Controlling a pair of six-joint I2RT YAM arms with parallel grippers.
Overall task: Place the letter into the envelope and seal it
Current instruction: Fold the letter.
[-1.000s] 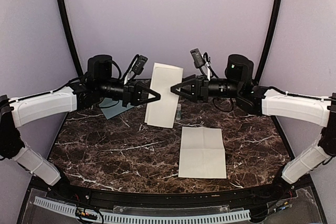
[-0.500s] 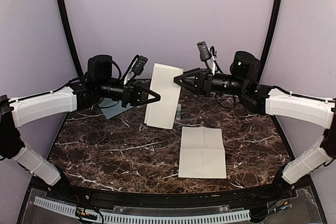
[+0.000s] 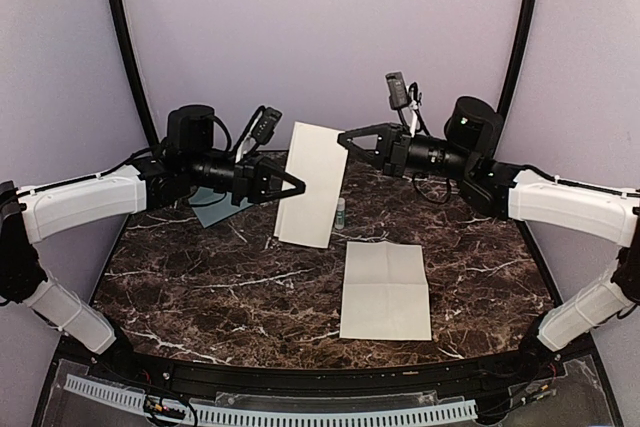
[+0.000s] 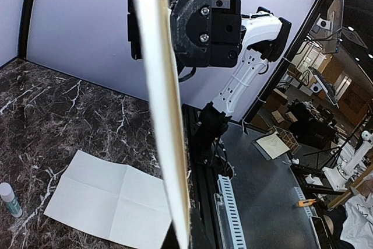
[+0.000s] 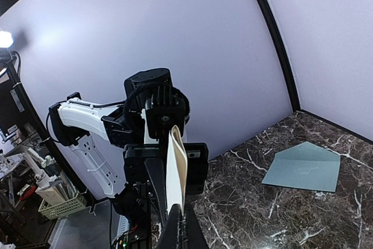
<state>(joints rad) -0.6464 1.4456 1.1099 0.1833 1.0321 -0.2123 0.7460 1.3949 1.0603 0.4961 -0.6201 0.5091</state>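
Gripping the letter (image 3: pixel 313 185) by its left edge, left gripper (image 3: pixel 298 187) clamped; right gripper (image 3: pixel 343 137) prob. nipping its top corner: tension gently, no tearing.

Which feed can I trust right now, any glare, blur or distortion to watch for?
Top external: even soft light, everything sharp, the folded letter reads clearly; the black frame bars look bowed, perhaps lens distortion. Left wrist: the letter stands edge-on close to the lens, slightly soft, blocking the middle. Right wrist: a lamp flares at the upper left, yet the envelope is crisp.
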